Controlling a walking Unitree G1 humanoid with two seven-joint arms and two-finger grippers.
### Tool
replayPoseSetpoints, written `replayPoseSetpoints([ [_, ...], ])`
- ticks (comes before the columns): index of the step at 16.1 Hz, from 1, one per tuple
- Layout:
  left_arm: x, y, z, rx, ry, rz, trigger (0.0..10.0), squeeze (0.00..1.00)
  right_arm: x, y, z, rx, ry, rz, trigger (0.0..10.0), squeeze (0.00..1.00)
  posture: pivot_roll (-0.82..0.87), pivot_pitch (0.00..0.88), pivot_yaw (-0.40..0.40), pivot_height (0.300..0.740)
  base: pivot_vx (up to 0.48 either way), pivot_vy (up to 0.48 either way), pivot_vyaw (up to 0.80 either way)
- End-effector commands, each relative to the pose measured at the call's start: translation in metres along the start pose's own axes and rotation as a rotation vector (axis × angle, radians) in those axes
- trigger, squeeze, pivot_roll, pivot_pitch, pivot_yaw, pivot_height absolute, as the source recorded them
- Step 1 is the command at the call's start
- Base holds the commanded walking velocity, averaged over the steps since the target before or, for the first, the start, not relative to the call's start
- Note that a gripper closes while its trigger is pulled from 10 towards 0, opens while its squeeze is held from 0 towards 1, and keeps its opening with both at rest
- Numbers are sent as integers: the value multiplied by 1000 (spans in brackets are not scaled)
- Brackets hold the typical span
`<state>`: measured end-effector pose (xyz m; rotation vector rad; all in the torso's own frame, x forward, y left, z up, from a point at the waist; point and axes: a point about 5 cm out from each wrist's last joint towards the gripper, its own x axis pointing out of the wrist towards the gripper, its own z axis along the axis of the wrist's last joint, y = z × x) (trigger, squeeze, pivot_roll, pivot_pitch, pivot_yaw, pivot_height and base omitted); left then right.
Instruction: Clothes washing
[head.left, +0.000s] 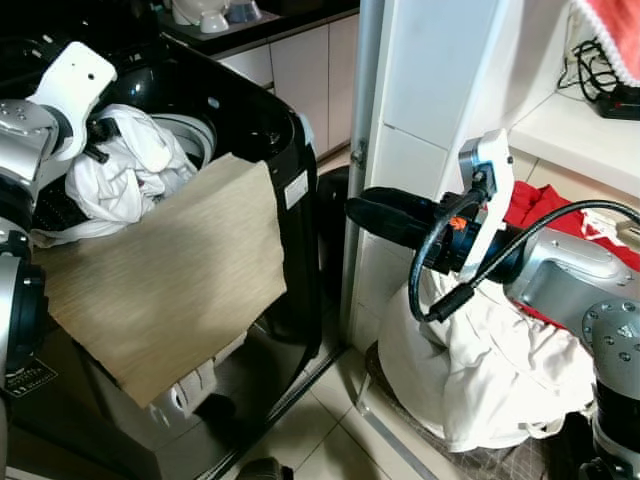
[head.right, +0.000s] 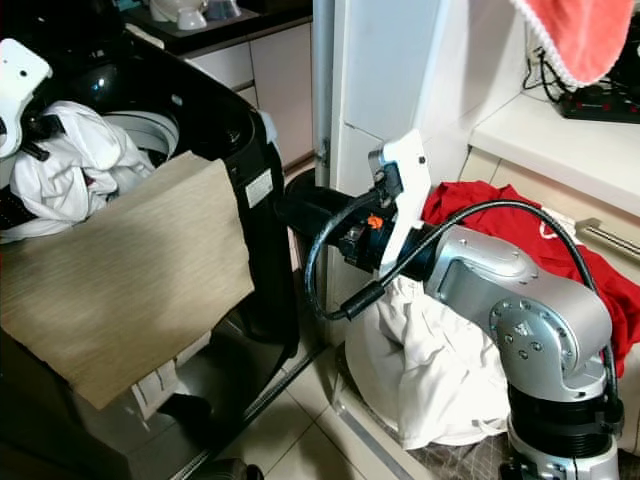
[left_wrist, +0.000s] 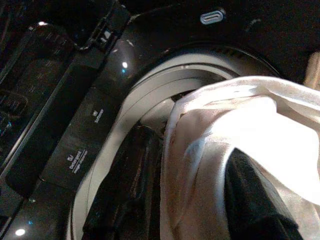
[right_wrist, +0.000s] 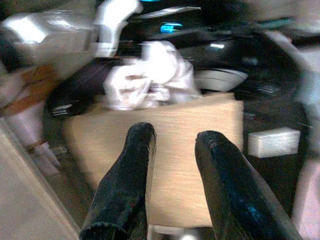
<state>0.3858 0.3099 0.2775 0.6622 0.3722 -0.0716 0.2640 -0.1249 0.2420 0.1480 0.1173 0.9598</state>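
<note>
Holding a white garment (head.left: 125, 165) clamped between its fingers over the washer (head.left: 255, 120) drum to drop it in, the left gripper (left_wrist: 200, 200) works while the right gripper (right_wrist: 172, 185), fingers parted and empty, points toward the tan cloth (head.left: 170, 275) draped ahead of its tips

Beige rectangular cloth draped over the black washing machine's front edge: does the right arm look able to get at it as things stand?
Probably yes. The right gripper is open and aimed at the beige rectangular cloth, with open air between them. The cloth hangs over the black washing machine rim, fully exposed on that side.
</note>
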Motion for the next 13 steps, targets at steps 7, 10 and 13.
replayPoseSetpoints([
  [7,-6,15,15,-64,-115,120,10000,0,-24,-85,-31,-13,102,-690,10000,0,-31,0,81,740,0,0,0],
  [10,1,-9,22,-137,-149,-105,10000,0,-26,-87,-35,-21,110,-706,10000,0,-32,0,85,740,0,0,0],
  [13,5,-10,16,15,-109,-1,10000,0,-31,-92,-40,-48,134,-745,10000,0,-30,0,84,740,0,0,0],
])
